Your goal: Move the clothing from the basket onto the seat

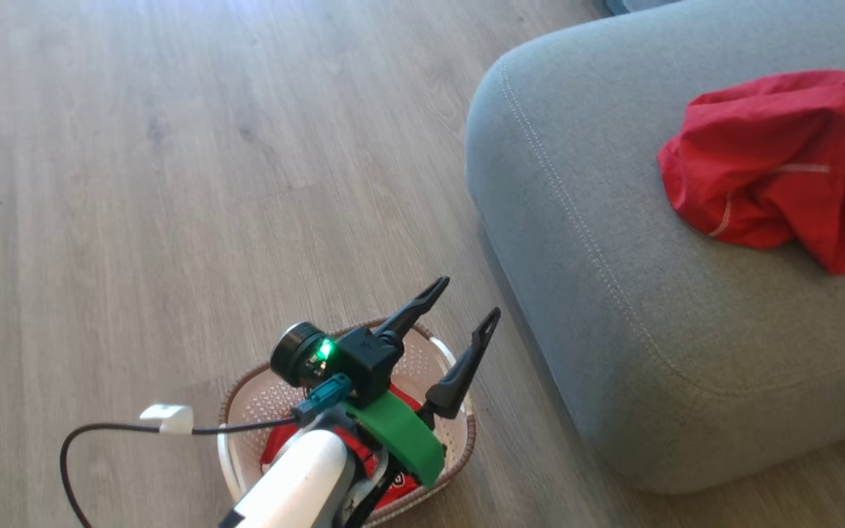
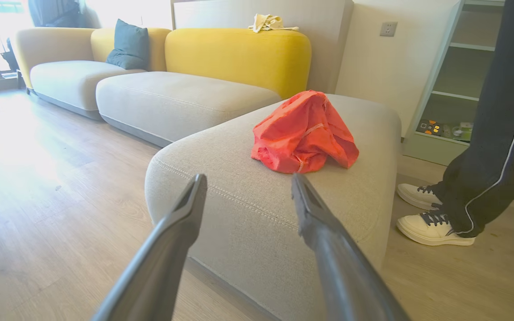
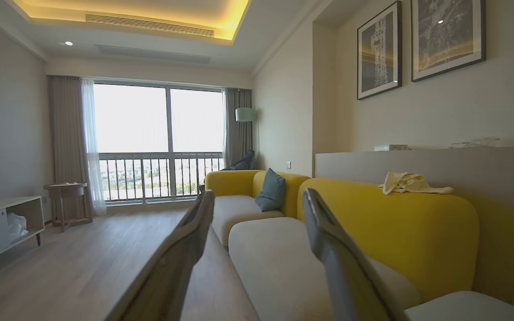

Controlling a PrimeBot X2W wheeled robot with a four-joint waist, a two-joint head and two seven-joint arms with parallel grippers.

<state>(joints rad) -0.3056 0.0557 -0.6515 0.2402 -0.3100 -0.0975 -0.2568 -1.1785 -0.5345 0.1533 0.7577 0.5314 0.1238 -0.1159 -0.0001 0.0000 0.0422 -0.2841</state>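
Note:
A crumpled red garment (image 1: pixel 782 161) with white trim, part of the clothing, lies on the grey seat (image 1: pixel 598 242) at the upper right. More red clothing (image 1: pixel 402 485) sits in the cream basket (image 1: pixel 268 400) on the floor at the bottom, mostly hidden under my left arm. My left gripper (image 1: pixel 468 299) hangs open and empty above the basket, its fingers pointing toward the seat. In the left wrist view the open gripper (image 2: pixel 248 178) faces the seat (image 2: pixel 221 156) and the red garment (image 2: pixel 304 133) ahead. My right gripper (image 3: pixel 259 195) is open and empty, pointing down the room.
A person's dark trouser legs and white shoes (image 2: pixel 435 223) stand beside the seat's far side. Further cushions with yellow backrests (image 2: pixel 239 55) run beyond the seat. A shelf unit (image 2: pixel 458 89) stands against the wall. Wooden floor (image 1: pixel 173 183) stretches left of the basket.

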